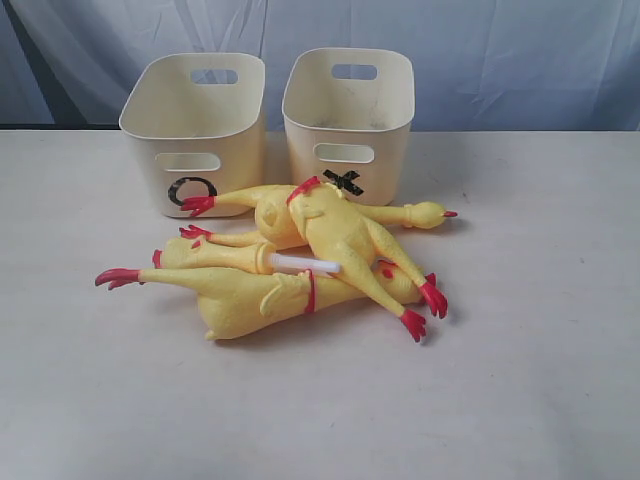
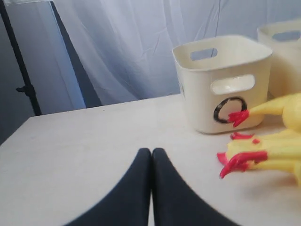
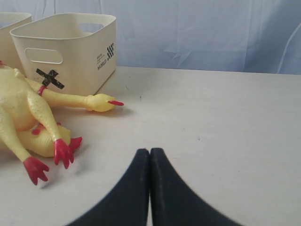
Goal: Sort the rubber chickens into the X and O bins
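My left jaws and right jaws are both clenched, grasping nothing, well above the bench (image 1: 540, 400). The rubber chickens (image 1: 330, 238) lie heaped on it, just in front of the 2 bins: O bin (image 1: 238, 172) left, X bin (image 1: 392, 160) right.

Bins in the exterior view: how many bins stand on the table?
2. The O bin stands at the back left. The X bin stands beside it on the right. Both are behind the pile of rubber chickens. No others seem hidden.
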Controlling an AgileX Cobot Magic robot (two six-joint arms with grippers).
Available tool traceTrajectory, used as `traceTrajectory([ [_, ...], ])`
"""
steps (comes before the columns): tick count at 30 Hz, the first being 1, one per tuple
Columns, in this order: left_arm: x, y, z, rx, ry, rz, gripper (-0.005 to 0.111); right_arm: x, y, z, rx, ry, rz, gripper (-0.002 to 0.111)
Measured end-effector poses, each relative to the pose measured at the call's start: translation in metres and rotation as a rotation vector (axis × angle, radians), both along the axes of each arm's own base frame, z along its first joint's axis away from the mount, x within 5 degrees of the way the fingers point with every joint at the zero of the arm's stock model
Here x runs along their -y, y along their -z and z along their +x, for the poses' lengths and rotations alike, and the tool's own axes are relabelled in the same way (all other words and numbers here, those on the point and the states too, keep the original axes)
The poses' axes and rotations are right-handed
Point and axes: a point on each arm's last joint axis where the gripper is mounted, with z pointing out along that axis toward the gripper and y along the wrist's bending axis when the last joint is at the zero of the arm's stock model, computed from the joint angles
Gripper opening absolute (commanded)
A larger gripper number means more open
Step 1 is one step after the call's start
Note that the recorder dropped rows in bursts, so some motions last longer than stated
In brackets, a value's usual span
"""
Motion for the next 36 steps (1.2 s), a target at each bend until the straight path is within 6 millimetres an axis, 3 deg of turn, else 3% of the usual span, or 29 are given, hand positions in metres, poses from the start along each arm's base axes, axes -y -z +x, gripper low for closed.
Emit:
traceTrajectory([
  [4,0.001,-0.007,0.0,0.071,0.004,-0.181,0.0,0.0,0.0,0.0,0.0,0.0,0.0,-0.001],
  [13,0.001,-0.008,0.0,0.088,0.001,-0.17,0.0,0.0,0.0,0.0,0.0,0.0,0.0,-0.001],
  [17,-0.001,-0.017,0.0,0.178,-0.011,-0.174,0.0,0.0,0.0,0.0,0.0,0.0,0.0,-0.001],
  [26,-0.003,-0.02,-0.001,0.212,-0.013,-0.581,0.0,0.0,0.0,0.0,0.0,0.0,0.0,-0.001],
  [30,-0.001,-0.022,-0.001,0.172,-0.001,-0.637,0.0,0.0,0.0,0.0,0.0,0.0,0.0,-0.001],
  [36,0.002,-0.055,-0.007,0.181,0.038,-0.636,0.0,0.0,0.0,0.0,0.0,0.0,0.0,-0.001],
])
